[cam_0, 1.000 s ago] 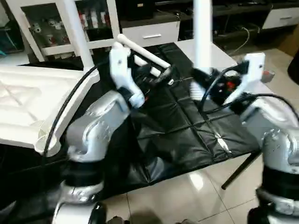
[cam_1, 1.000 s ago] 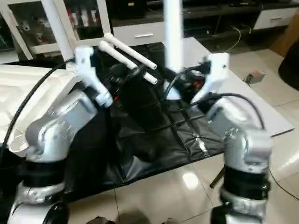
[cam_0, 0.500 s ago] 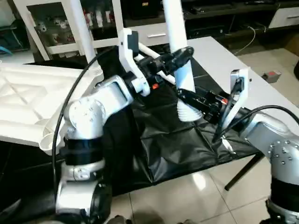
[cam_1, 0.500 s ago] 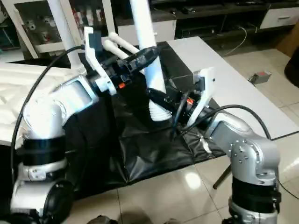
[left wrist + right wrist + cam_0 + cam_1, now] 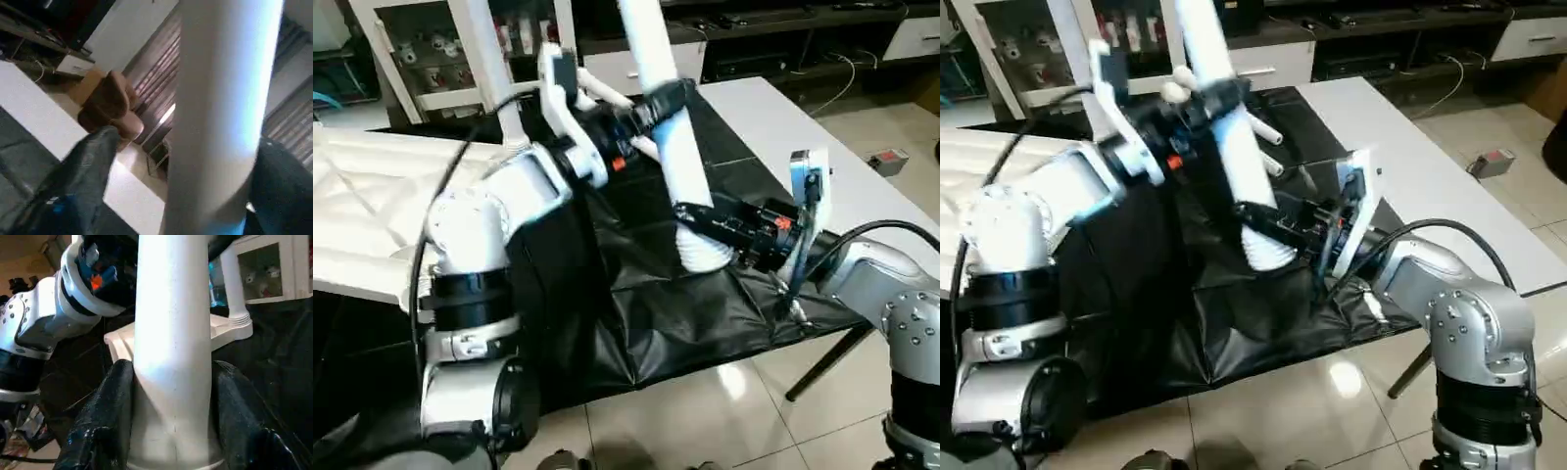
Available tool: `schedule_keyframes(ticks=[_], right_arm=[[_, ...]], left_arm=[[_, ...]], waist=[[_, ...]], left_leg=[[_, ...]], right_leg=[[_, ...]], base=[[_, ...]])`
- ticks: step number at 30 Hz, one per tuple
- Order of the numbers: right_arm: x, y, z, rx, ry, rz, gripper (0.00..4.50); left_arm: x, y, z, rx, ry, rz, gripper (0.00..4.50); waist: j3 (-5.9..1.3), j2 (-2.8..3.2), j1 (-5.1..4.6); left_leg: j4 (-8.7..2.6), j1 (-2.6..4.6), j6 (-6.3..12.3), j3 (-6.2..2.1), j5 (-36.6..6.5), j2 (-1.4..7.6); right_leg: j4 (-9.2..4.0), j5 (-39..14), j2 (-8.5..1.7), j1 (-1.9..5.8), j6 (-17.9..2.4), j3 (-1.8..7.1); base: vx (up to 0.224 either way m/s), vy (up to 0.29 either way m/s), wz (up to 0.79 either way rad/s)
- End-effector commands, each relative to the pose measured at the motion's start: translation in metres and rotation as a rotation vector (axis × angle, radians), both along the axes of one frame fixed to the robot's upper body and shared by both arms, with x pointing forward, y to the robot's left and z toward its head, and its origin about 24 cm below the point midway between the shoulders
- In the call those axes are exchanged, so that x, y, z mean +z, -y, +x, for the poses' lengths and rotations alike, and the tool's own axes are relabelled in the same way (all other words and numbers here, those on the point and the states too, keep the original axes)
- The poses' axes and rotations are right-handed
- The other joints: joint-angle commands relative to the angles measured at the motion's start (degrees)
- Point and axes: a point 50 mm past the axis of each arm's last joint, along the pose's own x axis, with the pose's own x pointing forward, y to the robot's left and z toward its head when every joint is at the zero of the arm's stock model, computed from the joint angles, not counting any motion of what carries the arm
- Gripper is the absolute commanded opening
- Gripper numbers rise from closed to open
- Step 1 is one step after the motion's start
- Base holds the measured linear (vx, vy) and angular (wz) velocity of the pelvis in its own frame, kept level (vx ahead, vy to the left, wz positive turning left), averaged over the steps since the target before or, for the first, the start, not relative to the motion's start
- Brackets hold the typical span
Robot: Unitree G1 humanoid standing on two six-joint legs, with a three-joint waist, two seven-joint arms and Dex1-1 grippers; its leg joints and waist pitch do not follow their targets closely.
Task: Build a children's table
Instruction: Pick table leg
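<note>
Both pincers grip one leg [image 5: 668,147]: right pincer [image 5: 700,227] near base, left pincer [image 5: 658,101] higher.

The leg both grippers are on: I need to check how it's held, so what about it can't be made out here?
- Leg: top cut off by the head views' upper edge.
- Left gripper grip: blurred in the left wrist view.
- Right gripper: finger bases cut off by the wrist view's edge.

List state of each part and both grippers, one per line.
Held leg: tilted, threaded end down above the black cover, gripped low and flanked higher up.
Right gripper: jaws shut on held leg near its threaded end.
Left gripper: jaws astride the held leg's shaft, grip not certain.
Tabletop: underside up.
Mounted leg: upright in a tabletop corner.
Spare legs: lying on the cover.
</note>
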Motion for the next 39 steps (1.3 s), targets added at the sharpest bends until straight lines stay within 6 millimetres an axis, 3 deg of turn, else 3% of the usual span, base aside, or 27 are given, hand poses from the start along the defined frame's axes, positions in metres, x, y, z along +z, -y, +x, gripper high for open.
schedule_keyframes(ticks=[1,6,17,18,21,24,25,26,30,32,36,39], right_arm=[[0.005,-0.003,0.001,0.043,0.015,0.005,1.88],[0.005,-0.003,0.001,0.059,0.010,-0.001,1.88],[0.004,0.000,0.004,0.065,0.012,-0.019,1.88],[0.004,0.000,0.004,0.065,0.014,-0.023,1.88],[0.004,0.001,0.006,0.058,0.024,-0.035,1.88],[0.004,0.001,0.008,0.047,0.033,-0.044,1.88],[0.004,0.001,0.011,0.023,0.050,-0.062,2.44],[0.004,0.000,0.013,0.012,0.057,-0.068,2.58],[0.004,-0.002,0.018,0.008,0.060,-0.070,2.70],[0.005,-0.004,0.020,0.009,0.064,-0.080,3.03],[0.007,-0.008,0.031,-0.030,0.062,-0.224,3.25],[0.006,-0.009,0.036,-0.035,0.037,-0.288,3.28]], left_arm=[[0.002,-0.005,0.001,0.006,-0.009,0.005,3.78],[0.000,-0.008,0.000,-0.008,0.006,0.025,3.47],[0.007,-0.011,0.002,-0.014,0.033,0.041,2.69],[0.007,-0.012,0.004,0.009,0.040,0.061,2.43],[0.007,-0.012,0.007,0.065,0.075,0.150,2.41],[0.010,-0.012,0.007,0.071,0.076,0.139,2.08],[0.012,-0.012,0.008,0.076,0.080,0.142,2.03],[0.013,-0.012,0.008,0.078,0.082,0.139,1.99],[0.015,-0.013,0.009,0.082,0.090,0.130,1.90],[0.016,-0.014,0.010,0.101,0.101,0.144,1.86],[0.017,-0.011,0.012,0.155,0.184,0.302,1.84],[0.018,-0.008,0.012,0.162,0.197,0.311,1.83]], waist=[[-4.11,-1.25,0.33],[-4.23,-1.18,0.81],[-4.24,-1.11,0.89],[-4.21,-1.15,0.86],[-4.26,-1.04,0.88],[-4.35,-1.03,0.84],[-4.39,-0.89,0.87],[-4.39,-0.96,0.87],[-4.39,-0.89,0.84],[-4.42,-0.81,0.82],[-4.37,-0.90,0.70],[-4.36,-0.81,0.65]], left_leg=[[-3.75,0.95,1.10,-0.35,-5.2,1.16],[-3.79,1.04,0.75,-0.39,-4.6,1.23],[-3.80,0.96,0.53,-0.37,-4.7,1.22],[-3.80,0.95,0.53,-0.36,-4.8,1.21],[-3.92,0.96,0.48,-0.48,-4.8,1.39],[-3.77,0.91,0.35,-0.42,-4.1,1.32],[-3.70,0.88,0.46,-0.42,-3.6,1.30],[-3.65,0.86,0.50,-0.38,-3.6,1.28],[-3.64,0.94,0.89,-0.37,-3.9,1.30],[-3.63,0.96,1.02,-0.38,-3.8,1.35],[-3.79,1.09,0.61,-0.43,-4.6,1.54],[-3.72,1.17,-0.25,-0.30,-4.6,1.48]], right_leg=[[-4.47,-11.2,-2.70,2.70,-10.9,0.89],[-4.30,-10.7,-2.64,2.58,-10.2,0.88],[-4.25,-9.9,-2.78,2.67,-10.7,0.83],[-4.29,-10.1,-2.74,2.63,-10.6,0.82],[-4.30,-9.8,-2.80,2.65,-10.2,0.78],[-4.08,-8.2,-2.81,2.78,-10.7,0.75],[-3.95,-7.0,-2.81,2.75,-11.3,0.69],[-3.98,-6.8,-2.82,2.74,-11.5,0.67],[-3.90,-6.4,-2.79,2.82,-12.2,0.60],[-3.92,-6.2,-2.78,2.79,-12.3,0.53],[-4.00,-7.1,-2.79,2.70,-11.6,0.45],[-3.88,-7.3,-2.89,2.73,-11.9,0.44]], base=[[0.000,0.000,0.00],[0.000,0.000,0.00],[0.000,0.000,0.00],[0.000,0.000,0.00],[0.000,0.000,0.00],[0.000,0.000,0.00],[0.000,0.000,0.00],[0.000,0.000,0.00],[0.000,0.000,0.00],[0.000,0.000,0.00],[0.000,0.000,0.00],[0.000,0.000,0.00]])
